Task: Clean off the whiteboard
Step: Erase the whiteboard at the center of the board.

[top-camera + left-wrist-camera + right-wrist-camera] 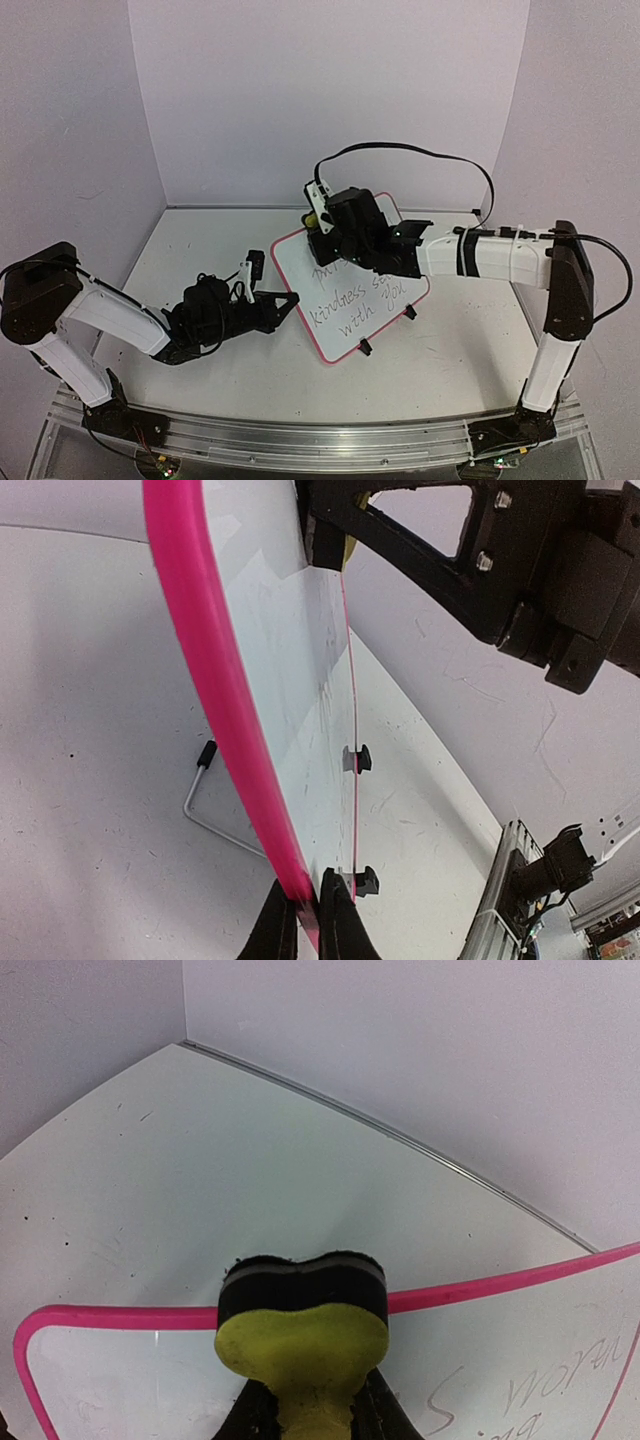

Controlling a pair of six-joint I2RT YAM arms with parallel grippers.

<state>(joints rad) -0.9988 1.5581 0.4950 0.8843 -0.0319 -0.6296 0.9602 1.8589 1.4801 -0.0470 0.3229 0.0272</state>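
Pinching board point(300, 262) frame with left end effector point(308, 922), eraser point(303, 1332) with right end effector point(310, 1415) near far edge. Press flat, sweep across writing point(352, 310), overlap passes.

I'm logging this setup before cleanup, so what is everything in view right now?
whiteboard: one, white, pink frame, dark handwriting, table centre
feet: two visible, black, board's near-right edge
wire stand: one, grey, black tip, by the board
eraser: one, yellow and black, at board's far corner
table: one, white, under everything
cable: one, black, looping above right arm
left gripper: one, black, jaws pinching board's frame
right gripper: one, black, jaws shut on eraser
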